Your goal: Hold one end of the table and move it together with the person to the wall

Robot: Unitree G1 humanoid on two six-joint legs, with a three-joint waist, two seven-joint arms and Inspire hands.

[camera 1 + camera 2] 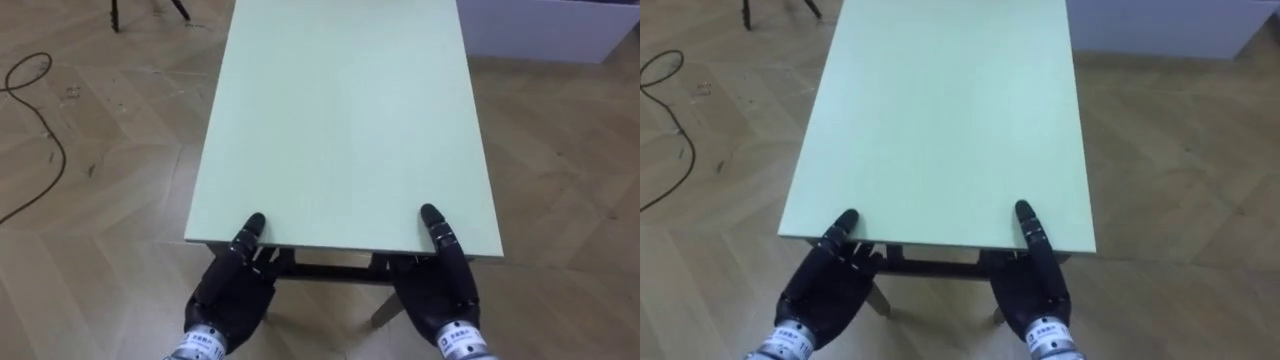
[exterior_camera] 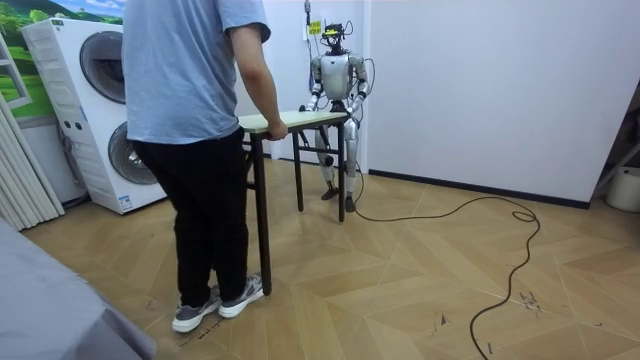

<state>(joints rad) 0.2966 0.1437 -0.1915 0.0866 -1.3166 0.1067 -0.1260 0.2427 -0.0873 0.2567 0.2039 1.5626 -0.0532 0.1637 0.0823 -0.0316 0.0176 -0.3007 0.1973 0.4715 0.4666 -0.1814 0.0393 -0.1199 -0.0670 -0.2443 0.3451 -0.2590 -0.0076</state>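
Over the parquet floor, the desk is spanning between robot and person. The left hand and right hand are clamping its near edge, thumbs on top. Keeping it level and matching the person's pace seems best.

At 7 o'clock left hand, at 5 right hand; both pinch bench edge, thumbs on top.
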